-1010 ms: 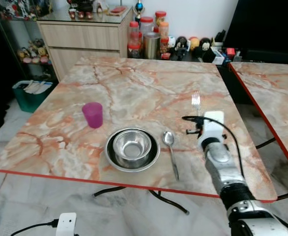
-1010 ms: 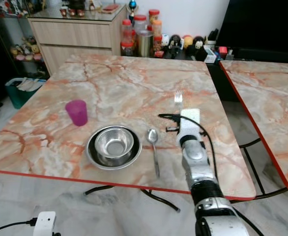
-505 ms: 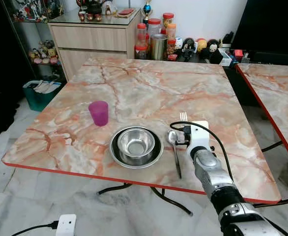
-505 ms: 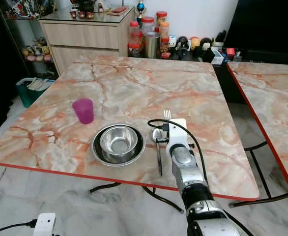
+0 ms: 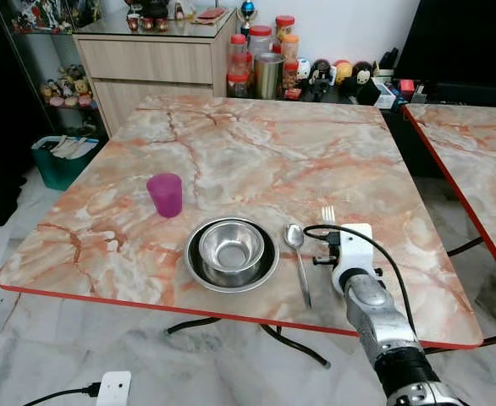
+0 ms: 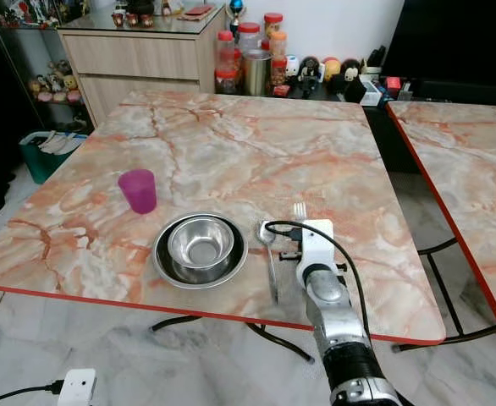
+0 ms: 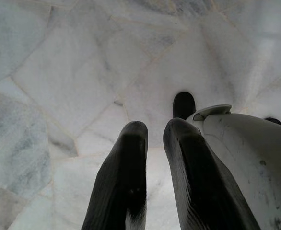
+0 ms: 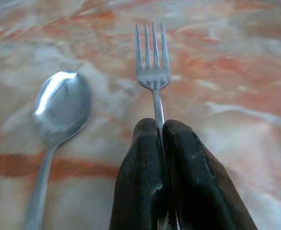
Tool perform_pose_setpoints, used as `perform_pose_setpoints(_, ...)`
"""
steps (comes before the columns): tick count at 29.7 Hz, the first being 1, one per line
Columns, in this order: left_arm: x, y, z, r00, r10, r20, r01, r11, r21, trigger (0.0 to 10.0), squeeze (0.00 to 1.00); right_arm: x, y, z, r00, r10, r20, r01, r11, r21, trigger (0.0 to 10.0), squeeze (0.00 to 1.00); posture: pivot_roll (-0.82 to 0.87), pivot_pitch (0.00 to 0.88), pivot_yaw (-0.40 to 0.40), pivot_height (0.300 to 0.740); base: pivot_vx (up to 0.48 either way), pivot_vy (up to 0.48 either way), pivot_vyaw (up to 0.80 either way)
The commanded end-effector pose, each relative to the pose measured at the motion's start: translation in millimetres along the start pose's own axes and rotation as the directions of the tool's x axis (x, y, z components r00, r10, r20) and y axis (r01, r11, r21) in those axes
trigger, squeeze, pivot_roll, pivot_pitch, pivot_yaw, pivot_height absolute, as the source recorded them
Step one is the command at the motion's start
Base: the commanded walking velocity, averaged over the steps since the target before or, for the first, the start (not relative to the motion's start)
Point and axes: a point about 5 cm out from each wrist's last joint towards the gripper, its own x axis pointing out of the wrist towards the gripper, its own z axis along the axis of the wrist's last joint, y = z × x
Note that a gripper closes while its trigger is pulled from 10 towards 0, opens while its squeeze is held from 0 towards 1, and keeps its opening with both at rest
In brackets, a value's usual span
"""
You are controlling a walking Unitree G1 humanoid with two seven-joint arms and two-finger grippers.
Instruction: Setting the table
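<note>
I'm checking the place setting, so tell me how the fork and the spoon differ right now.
The fork is pinched between the right gripper fingers; the spoon lies free on the table with nothing touching it. The spoon lies right beside the steel bowl; the fork is on the spoon's far side from it. The fork ends in four tines, the spoon in a rounded bowl. Both are shiny metal, pointing away from the robot.

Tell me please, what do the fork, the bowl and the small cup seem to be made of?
Fork: polished metal, likely steel; it shines silver, clamped in the right gripper.
Bowl: also bright metal, probably stainless steel, with mirror-like reflections inside; it sits on a similar metal plate.
Cup: looks like plastic, a slightly see-through magenta with a matte surface, though tinted glass cannot be excluded.
</note>
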Motion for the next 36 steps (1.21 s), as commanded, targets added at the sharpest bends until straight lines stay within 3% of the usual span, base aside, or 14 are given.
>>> perform_pose_setpoints(1, -0.7, 3.2, -2.5, 1.0, 0.002, -0.01, -0.002, 1.0, 0.023, 10.0, 0.0, -0.7, 3.4, 0.0, 1.0, 0.022, -0.008, -0.023, 1.0, -0.008, 10.0, 0.0, 0.06, 0.0, 0.003, 0.74, 0.0, 0.0, 0.0)
perform_pose_setpoints(10, -0.8, 3.0, -3.1, 1.0, 0.001, -0.012, -0.001, 1.0, 0.023, 10.0, 0.0, -3.6, 8.9, -5.9, 0.998, 0.051, -0.038, -0.052, 0.998, -0.034, 10.0, 0.0, 0.07, 0.0, -0.002, 0.74, 0.0, 0.0, 0.0)
perform_pose_setpoints(36, -1.0, 3.1, -4.3, 1.0, -0.006, -0.019, 0.006, 1.0, 0.026, 10.0, 0.0, -11.0, -3.2, -18.7, 0.994, -0.007, -0.106, 0.007, 1.0, -0.006, 10.0, 0.0, 0.07, 0.0, -0.004, 0.74, 0.0, 0.0, 0.0)
